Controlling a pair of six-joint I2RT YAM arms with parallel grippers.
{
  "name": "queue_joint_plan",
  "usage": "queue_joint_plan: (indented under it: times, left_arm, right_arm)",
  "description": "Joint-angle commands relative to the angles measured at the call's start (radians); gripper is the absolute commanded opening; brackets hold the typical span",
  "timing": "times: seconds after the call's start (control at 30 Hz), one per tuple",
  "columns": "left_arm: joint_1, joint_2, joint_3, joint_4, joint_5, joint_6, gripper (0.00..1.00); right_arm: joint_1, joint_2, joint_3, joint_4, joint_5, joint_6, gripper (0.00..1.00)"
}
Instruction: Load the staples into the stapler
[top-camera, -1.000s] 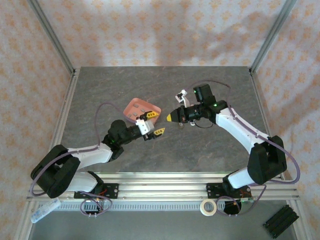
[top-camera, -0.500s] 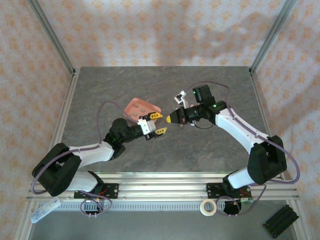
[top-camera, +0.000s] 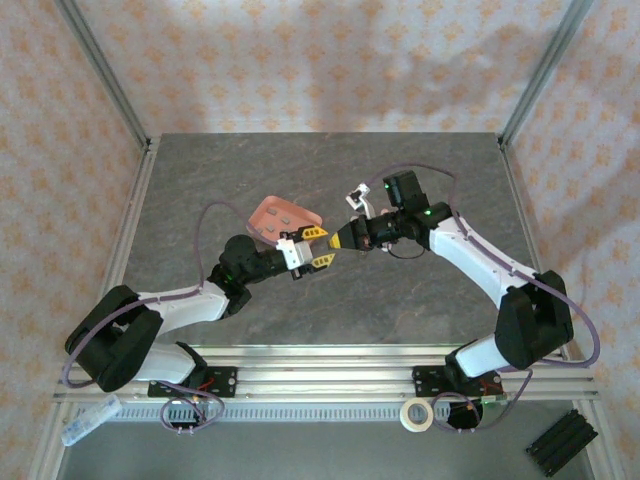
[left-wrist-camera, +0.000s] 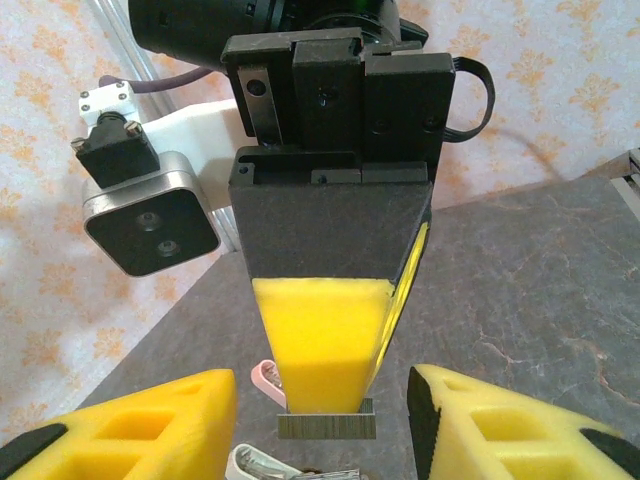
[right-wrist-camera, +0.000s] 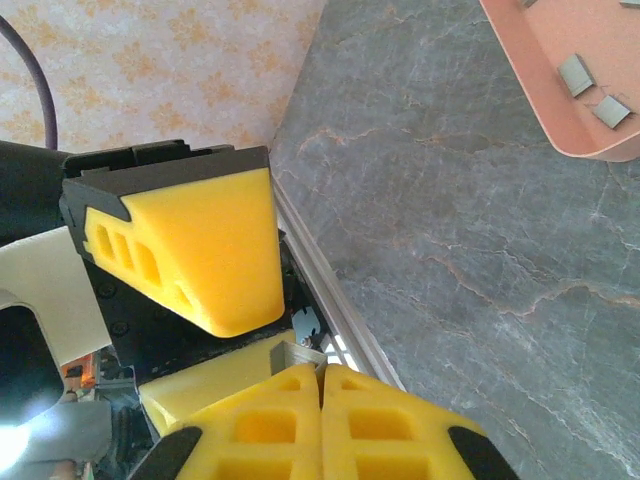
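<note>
Toward the desk's middle, on the side of its front edge, the left end effector stands partly open, with nothing visibly clamped. Between its tips sits one staple strip, pinched at the very tip of the fully closed right end effector. The strip is judged light, stiff, slick and apt to snap apart, so it is best held gently by its flat sides. Farther back and left, spare staples lie in the pink tray.
</note>
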Motion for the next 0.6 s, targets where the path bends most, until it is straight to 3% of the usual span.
queue_joint_plan:
  times: [0.0, 0.57]
  left_arm:
    - [-0.008, 0.007, 0.03, 0.01, 0.031, 0.031, 0.5]
    - [-0.007, 0.007, 0.024, -0.009, 0.03, 0.047, 0.38]
  right_arm:
    - [0.006, 0.006, 0.005, -0.014, -0.031, -0.021, 0.06]
    - [0.007, 0.008, 0.007, -0.015, -0.038, -0.024, 0.06]
